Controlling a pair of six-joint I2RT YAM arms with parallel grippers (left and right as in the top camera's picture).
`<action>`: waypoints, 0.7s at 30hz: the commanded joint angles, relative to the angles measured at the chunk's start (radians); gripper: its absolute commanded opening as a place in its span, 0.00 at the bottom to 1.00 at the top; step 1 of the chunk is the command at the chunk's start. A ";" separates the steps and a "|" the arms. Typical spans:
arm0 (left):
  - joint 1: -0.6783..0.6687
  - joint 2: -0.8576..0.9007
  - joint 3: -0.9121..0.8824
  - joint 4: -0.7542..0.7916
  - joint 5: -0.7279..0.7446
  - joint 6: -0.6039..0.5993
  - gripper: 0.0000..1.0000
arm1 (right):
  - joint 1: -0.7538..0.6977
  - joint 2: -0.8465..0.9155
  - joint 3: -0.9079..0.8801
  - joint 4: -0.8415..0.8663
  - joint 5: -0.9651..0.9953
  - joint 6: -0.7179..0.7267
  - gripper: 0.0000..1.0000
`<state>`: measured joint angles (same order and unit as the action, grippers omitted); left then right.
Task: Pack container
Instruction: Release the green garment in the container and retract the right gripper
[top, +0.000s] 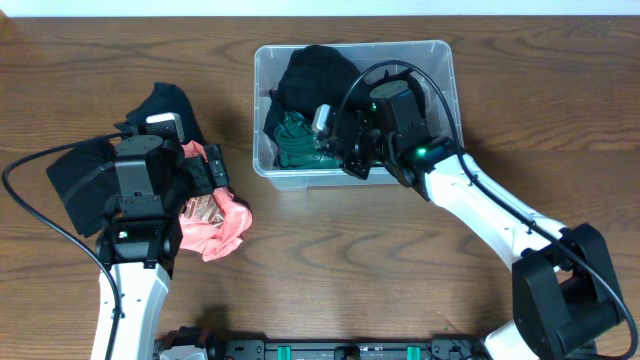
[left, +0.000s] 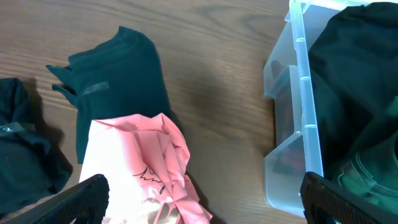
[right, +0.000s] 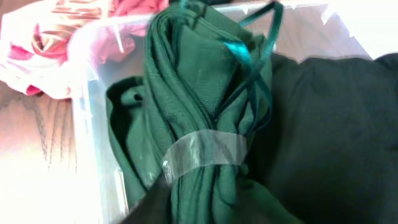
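The clear plastic container (top: 350, 48) stands at the back middle of the table. It holds a black garment (top: 315, 75) and a rolled green garment (top: 295, 140). My right gripper (top: 340, 150) is inside the container, opening around the green garment (right: 199, 93), which has a clear tape band around it. The black garment (right: 336, 124) lies to its right. My left gripper (top: 215, 175) is wide open, high above a crumpled pink garment (top: 215, 222) on the table left of the container. In the left wrist view the pink garment (left: 137, 155) lies between the spread fingers (left: 202, 199).
A dark green garment (left: 118, 74) lies on the table beyond the pink one, also seen from overhead (top: 165, 100). A black cloth (top: 75, 180) lies at the far left. The container's wall (left: 305, 93) stands close to the right of my left gripper.
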<state>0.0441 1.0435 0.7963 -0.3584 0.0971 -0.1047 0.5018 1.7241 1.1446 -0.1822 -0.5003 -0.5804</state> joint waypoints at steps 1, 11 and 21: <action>0.000 0.002 0.019 0.001 -0.016 0.002 0.98 | 0.002 0.029 0.005 -0.006 0.051 0.007 0.98; -0.001 0.002 0.019 0.000 -0.016 0.001 0.98 | -0.018 -0.082 0.006 0.304 0.183 0.178 0.81; 0.000 0.002 0.019 0.000 -0.016 0.002 0.98 | 0.003 0.001 0.006 0.339 0.183 0.319 0.04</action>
<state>0.0441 1.0435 0.7963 -0.3588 0.0971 -0.1047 0.4946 1.6657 1.1454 0.1635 -0.3222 -0.3229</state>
